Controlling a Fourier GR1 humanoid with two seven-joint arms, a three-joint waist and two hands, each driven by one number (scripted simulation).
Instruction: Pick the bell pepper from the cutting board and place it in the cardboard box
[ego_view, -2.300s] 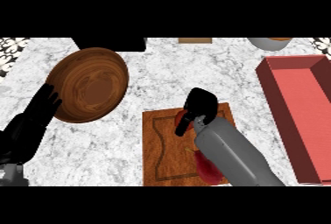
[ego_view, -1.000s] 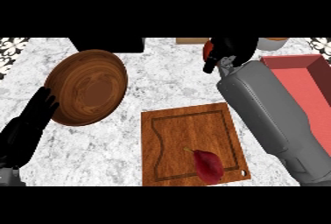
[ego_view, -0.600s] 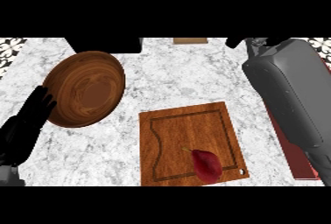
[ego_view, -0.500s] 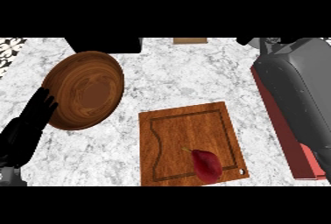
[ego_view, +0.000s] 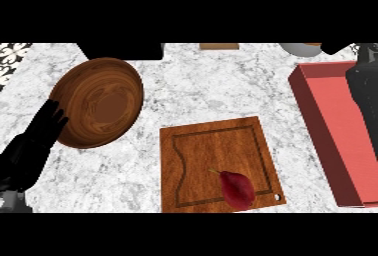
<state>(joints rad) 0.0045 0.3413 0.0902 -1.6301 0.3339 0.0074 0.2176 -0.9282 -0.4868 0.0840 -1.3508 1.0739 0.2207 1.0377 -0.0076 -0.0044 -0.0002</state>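
Observation:
The dark red pear (ego_view: 236, 189) lies on the wooden cutting board (ego_view: 214, 150), near its front right corner, with nothing touching it. The box (ego_view: 325, 125), a long red open tray, stands to the right of the board. A dark part of my right arm or hand (ego_view: 363, 85) shows only at the right edge, over the box's far end, well away from the pear. My left hand (ego_view: 35, 147) rests open at the lower left, fingers straight, beside a round wooden plate.
The round wooden plate (ego_view: 100, 100) lies at the left, tilted in view. A black object (ego_view: 122, 50), a small wooden piece (ego_view: 220, 46) and a grey bowl (ego_view: 299, 48) line the back edge. Marble counter (ego_view: 221, 85) shows between plate, board and box.
My right arm has swung from over the cutting board up and to the right, and now shows only at the right edge. The pear has stayed on the board. The left hand has barely moved.

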